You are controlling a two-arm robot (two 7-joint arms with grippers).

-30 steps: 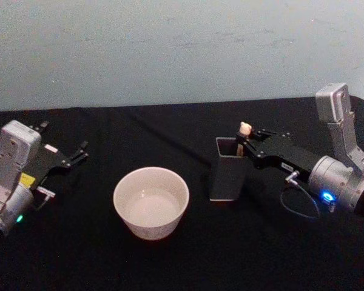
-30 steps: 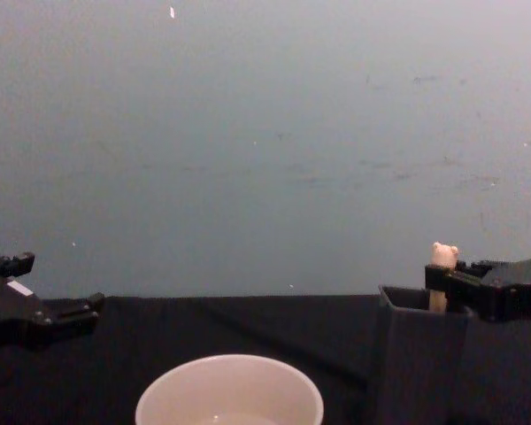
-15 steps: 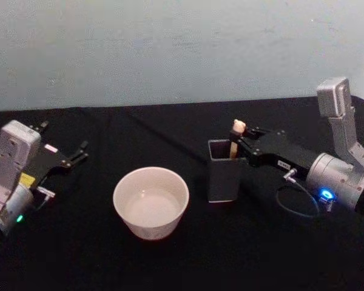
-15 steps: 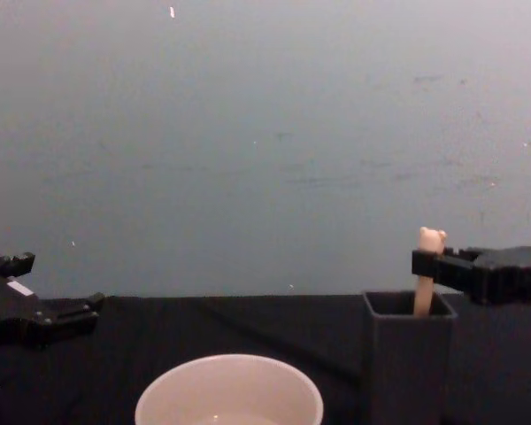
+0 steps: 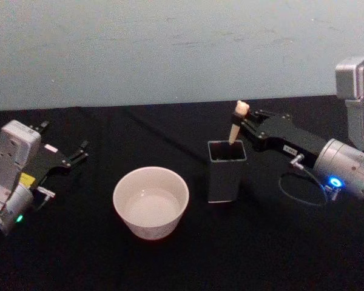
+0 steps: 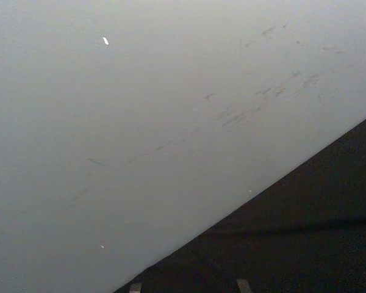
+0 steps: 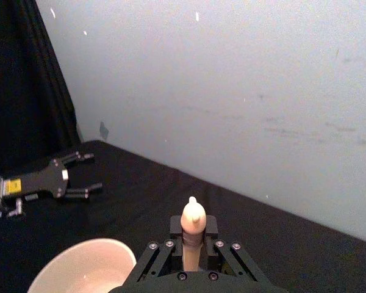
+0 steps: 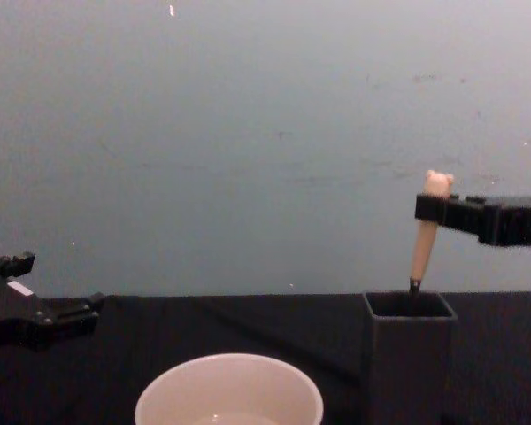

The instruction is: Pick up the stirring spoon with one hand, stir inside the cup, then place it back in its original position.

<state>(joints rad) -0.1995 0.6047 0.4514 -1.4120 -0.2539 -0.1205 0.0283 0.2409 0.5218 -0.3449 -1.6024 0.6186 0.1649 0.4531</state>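
Beige bear-topped spoon point(image 8: 422, 243), clamped by the black right gripper point(image 8: 432, 207), has been raised nearly clear of the dark grey square holder point(image 8: 409, 363); cream-white round cup point(image 5: 150, 229) judged next, left gripper point(image 5: 64, 138) parked, fingers spread.

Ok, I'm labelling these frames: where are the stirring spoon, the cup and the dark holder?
stirring spoon point(image 8: 421, 252), chest view, beige handle.
cup point(image 5: 150, 228), head view, front outer wall.
dark holder point(image 5: 224, 182), head view, front wall.
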